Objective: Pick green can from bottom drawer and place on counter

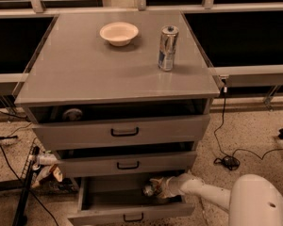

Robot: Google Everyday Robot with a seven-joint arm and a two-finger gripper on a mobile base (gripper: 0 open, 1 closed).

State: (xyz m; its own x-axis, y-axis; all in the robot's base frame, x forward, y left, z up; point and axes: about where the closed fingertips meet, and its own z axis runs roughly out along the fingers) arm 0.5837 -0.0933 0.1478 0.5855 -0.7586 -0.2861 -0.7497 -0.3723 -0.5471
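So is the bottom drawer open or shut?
Open. The bottom drawer is pulled out from the cabinet, so its inside shows. The gripper reaches into it, right at the green can.

Dim warm light w/ sheen on counter (85, 74), gripper (154, 188) in dark bottom drawer (99, 216)

We see a pale bowl (119, 33) and a tall silver-and-blue can (168, 48), upright and apart; a round object (72, 114) in the top drawer (122, 132); a black cable (230, 161) on the floor. The gripper (155, 188) sits below the middle drawer (127, 164).
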